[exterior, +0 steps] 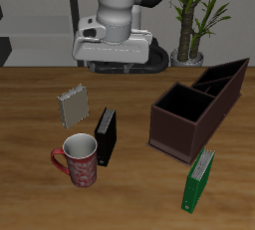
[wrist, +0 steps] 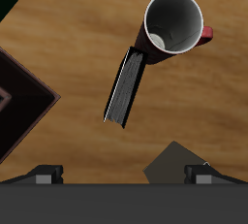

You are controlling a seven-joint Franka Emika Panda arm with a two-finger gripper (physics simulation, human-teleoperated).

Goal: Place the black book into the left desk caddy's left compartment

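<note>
A: Where's the black book (exterior: 106, 137)?

B: Standing upright on the table (exterior: 30, 105), spine w/ small white mark facing the front edge. It's just beside the red mug (exterior: 78, 159), touching or nearly so; can't tell which. In the wrist view the book (wrist: 125, 86) shows its page edge and thin cover from above, next to the mug's (wrist: 175, 24) white inside.

A: What else is near it?

B: Grey ribbed book (exterior: 74, 106) stands a bit farther back, tilted, apart from the black one. Wrist view catches a corner of it (wrist: 177, 165).

A: And the caddy?

B: The left desk caddy (exterior: 227, 81), w/ slanted walls, sits farther back, near the potted plant (exterior: 194, 15). The boxier part (exterior: 184, 120) is its front compartment. It's well apart from the black book. Green book (exterior: 198, 182) leans near the table's front edge, beside the boxier part.

A: Gripper?

B: Gripper (exterior: 122, 63) hangs high above the table, farther back than the book, holding nothing. Only finger stubs (wrist: 43, 174) show in the wrist view, set wide apart, so jaws are spread.
</note>
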